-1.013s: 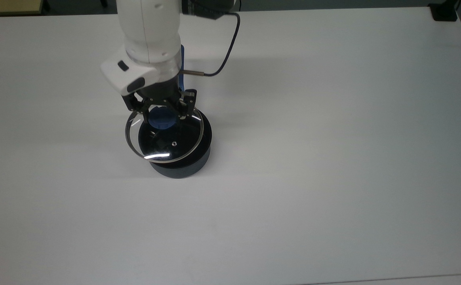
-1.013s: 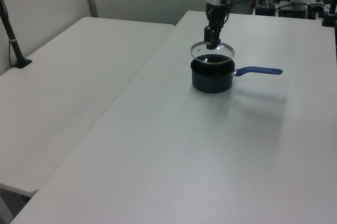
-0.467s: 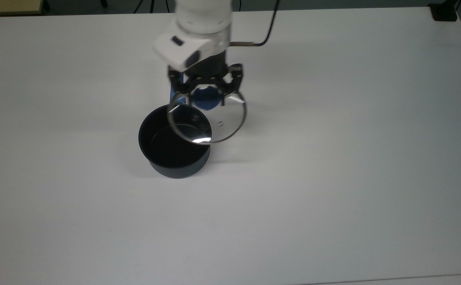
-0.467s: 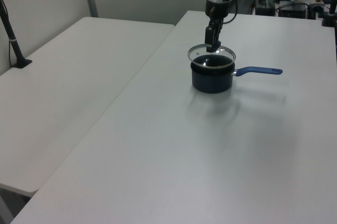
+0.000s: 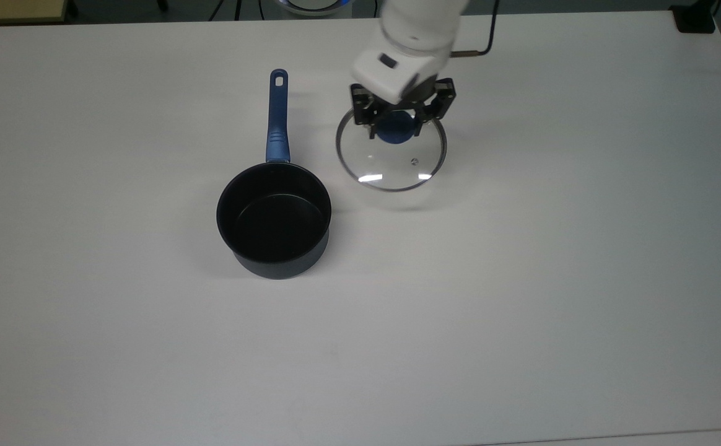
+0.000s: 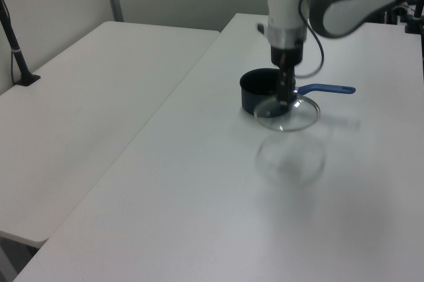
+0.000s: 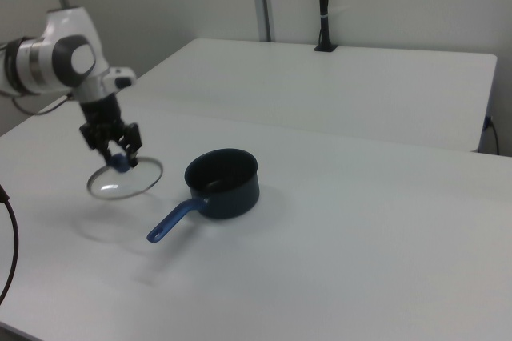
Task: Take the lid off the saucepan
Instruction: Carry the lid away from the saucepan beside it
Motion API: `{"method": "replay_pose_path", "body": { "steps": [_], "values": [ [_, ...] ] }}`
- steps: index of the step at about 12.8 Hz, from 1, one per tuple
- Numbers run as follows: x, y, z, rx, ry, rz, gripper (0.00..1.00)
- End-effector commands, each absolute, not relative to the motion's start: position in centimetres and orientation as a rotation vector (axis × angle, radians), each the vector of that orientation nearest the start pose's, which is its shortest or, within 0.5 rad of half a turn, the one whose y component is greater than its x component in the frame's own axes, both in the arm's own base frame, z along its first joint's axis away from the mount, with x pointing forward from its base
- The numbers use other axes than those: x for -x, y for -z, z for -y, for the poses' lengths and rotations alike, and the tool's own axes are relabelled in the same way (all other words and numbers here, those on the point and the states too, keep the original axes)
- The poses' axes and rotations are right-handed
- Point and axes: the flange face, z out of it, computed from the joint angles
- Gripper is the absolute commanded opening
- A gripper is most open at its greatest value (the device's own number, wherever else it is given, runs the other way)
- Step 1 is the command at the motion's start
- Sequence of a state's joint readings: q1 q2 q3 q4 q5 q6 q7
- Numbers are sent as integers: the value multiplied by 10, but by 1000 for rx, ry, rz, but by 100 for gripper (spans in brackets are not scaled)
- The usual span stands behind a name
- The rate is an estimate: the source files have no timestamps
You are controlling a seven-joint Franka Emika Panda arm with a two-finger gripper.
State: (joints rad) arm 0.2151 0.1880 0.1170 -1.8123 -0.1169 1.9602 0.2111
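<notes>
Lid (image 5: 391, 153) hangs in the air off the saucepan (image 5: 273, 218), held by its blue knob (image 5: 396, 132), which sits between the jaws of the gripper (image 5: 399, 121); the jaws pinch the knob from both sides. In the top view the lid lies to the saucepan's upper right, apart from its rim, with the small steam vent (image 5: 414, 162) on the glass below the knob. The glass disc hangs under the gripper, roughly level.

In the left view the lid (image 6: 287, 112) floats above the table (image 6: 218, 189), in front of the saucepan (image 6: 258, 91), and casts a round pale shadow (image 6: 290, 159) on the table nearer the camera. The gripper (image 6: 285, 95) comes straight down onto it.

In the right view the lid (image 7: 125, 178) hangs to the right view's left of the saucepan (image 7: 223, 182), clear of the table, under the gripper (image 7: 117, 157).

The saucepan stands upright and open on the table, its black inside showing. Its handle (image 5: 277, 118) points toward the top view's upper edge, lying left of the lid and apart from it.
</notes>
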Motion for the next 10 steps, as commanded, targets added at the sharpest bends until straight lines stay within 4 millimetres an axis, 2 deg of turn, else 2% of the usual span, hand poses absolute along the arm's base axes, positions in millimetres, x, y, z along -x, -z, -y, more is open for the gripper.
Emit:
{"method": "replay_pose_path", "body": {
  "steps": [1, 7, 10],
  "values": [
    [-540, -404, -213, 3269, -68, 290, 54],
    [-524, -356, -245, 3313, -114, 298, 54],
    [-524, -342, -247, 3329, -142, 314, 54]
  ]
}}
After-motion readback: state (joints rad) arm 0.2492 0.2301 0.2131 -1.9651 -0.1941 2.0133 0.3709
